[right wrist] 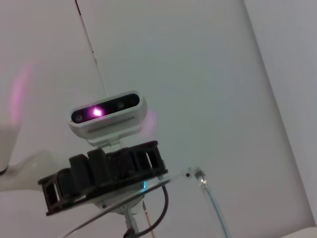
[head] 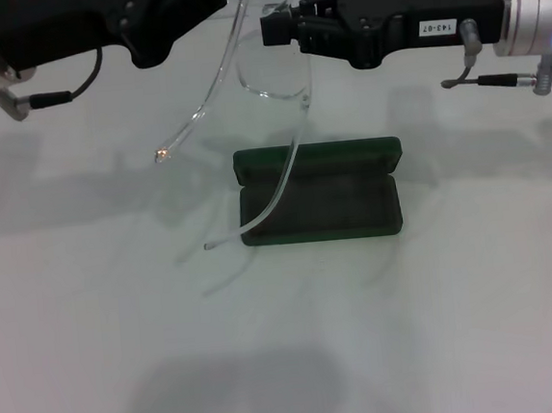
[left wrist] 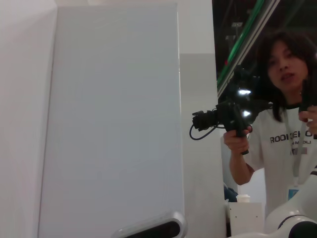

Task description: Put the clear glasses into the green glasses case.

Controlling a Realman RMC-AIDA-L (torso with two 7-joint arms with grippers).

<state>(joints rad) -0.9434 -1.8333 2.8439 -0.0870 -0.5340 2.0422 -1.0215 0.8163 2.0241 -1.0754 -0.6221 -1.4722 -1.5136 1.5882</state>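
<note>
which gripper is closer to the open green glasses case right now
Right, by a small margin in the head view. The right gripper holds the clear glasses up behind the green glasses case, nearly over it. The left gripper is at the glasses' other end, farther left.

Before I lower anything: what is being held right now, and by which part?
The transparent plastic wraparound glasses hang above the open dark green case, gripped at the lens: right end effector at one end, left end effector apparently at the other.

Glossy transparent plastic clear glasses; matt dark green glasses case; smooth matt white table.
</note>
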